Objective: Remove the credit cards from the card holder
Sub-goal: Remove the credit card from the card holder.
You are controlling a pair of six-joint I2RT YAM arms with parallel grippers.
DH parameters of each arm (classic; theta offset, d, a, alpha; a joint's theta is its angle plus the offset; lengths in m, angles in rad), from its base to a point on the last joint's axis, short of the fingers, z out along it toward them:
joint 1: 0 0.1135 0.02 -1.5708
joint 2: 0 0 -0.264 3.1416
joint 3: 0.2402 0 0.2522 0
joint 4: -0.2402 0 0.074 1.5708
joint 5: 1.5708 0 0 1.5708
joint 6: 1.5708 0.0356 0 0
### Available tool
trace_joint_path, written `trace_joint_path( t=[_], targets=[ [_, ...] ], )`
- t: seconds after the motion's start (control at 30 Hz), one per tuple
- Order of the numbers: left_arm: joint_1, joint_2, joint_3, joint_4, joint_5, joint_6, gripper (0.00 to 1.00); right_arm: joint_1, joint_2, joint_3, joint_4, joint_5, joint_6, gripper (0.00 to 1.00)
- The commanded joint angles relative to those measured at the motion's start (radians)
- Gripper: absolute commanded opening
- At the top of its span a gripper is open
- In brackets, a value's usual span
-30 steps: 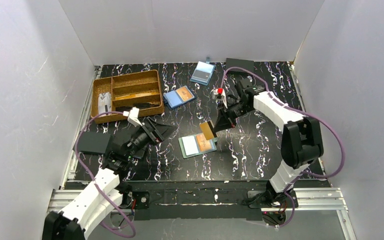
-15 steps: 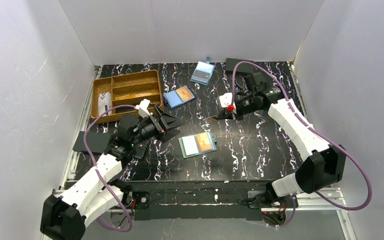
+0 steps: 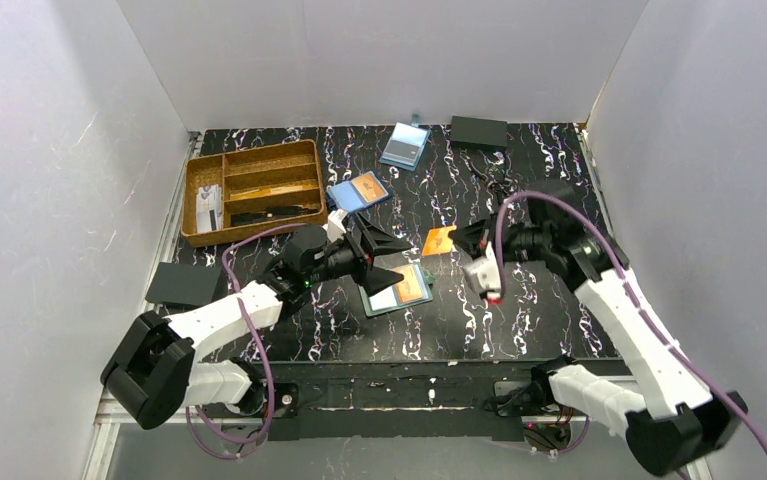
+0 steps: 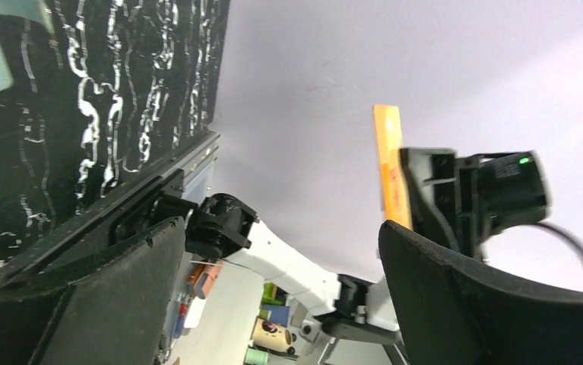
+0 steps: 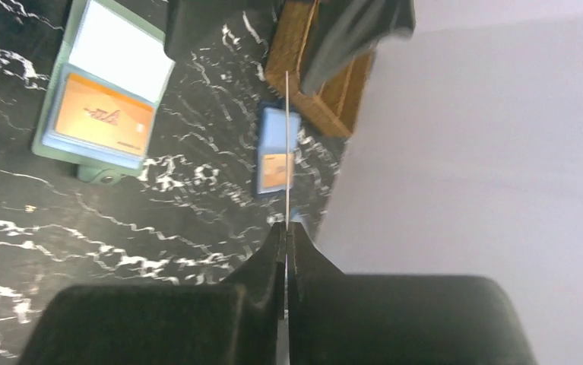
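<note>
The dark teal-green card holder lies open and flat on the black marbled table, showing a pale card and an orange card in its pockets. My right gripper is shut on another orange credit card, holding it in the air just beyond the holder. That card appears edge-on as a thin line in the right wrist view, pinched between the fingertips. My left gripper stands wide open, pointing at the held card, with nothing between its fingers.
A wooden divided tray sits at the back left. A bright blue holder with an orange card lies beside it. A pale-blue holder with a grey card and a flat black box lie at the back. A black pad lies left.
The right arm lifted the orange card off the holder and swung round to hold it above the table. The left arm reached right, its open gripper now facing the card.
</note>
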Motion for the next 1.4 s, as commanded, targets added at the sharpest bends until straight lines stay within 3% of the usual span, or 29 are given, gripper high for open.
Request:
trace_joint_path(
  t=[0.0, 0.13, 0.3, 0.63, 0.67, 0.77, 0.9, 0.97, 1.03, 1.2, 1.23, 1.27, 1.37],
  targets=[
    [-0.025, 0.02, 0.027, 0.129, -0.02, -0.085, 0.97, 0.02, -0.129, -0.156, 0.167, -0.037, -0.192, 0.01],
    [-0.03, 0.023, -0.026, 0.241, -0.025, -0.135, 0.94, 0.031, -0.195, -0.23, 0.201, -0.039, -0.222, 0.01],
    [-0.045, 0.008, -0.052, 0.289, -0.035, -0.151, 0.89, 0.044, -0.271, -0.363, 0.403, -0.067, -0.181, 0.01],
    [-0.091, 0.061, -0.034, 0.361, -0.031, -0.138, 0.57, 0.178, -0.309, -0.467, 0.584, 0.008, -0.14, 0.01],
    [-0.095, 0.07, -0.032, 0.368, -0.026, -0.136, 0.53, 0.192, -0.309, -0.469, 0.588, 0.022, -0.133, 0.01],
    [-0.102, 0.093, -0.04, 0.41, -0.019, -0.139, 0.26, 0.218, -0.308, -0.472, 0.587, 0.051, -0.128, 0.01],
    [-0.102, 0.098, -0.064, 0.45, -0.02, -0.134, 0.12, 0.227, -0.32, -0.482, 0.589, 0.075, -0.105, 0.01],
    [-0.101, 0.095, -0.076, 0.462, -0.022, -0.121, 0.0, 0.228, -0.33, -0.483, 0.583, 0.086, -0.088, 0.01],
    [-0.101, 0.089, -0.092, 0.479, -0.031, -0.096, 0.0, 0.228, -0.342, -0.483, 0.565, 0.091, -0.072, 0.16],
    [-0.1, 0.011, -0.157, 0.504, -0.119, 0.158, 0.0, 0.228, -0.403, -0.462, 0.419, 0.084, 0.045, 0.83],
    [-0.1, -0.012, -0.17, 0.504, -0.136, 0.216, 0.0, 0.228, -0.419, -0.456, 0.413, 0.081, 0.094, 0.92],
    [-0.1, -0.038, -0.182, 0.504, -0.152, 0.268, 0.0, 0.227, -0.433, -0.451, 0.415, 0.08, 0.232, 0.97],
    [-0.101, -0.116, -0.204, 0.503, -0.18, 0.468, 0.0, 0.228, -0.438, -0.408, 0.407, 0.085, 0.593, 0.98]
  ],
)
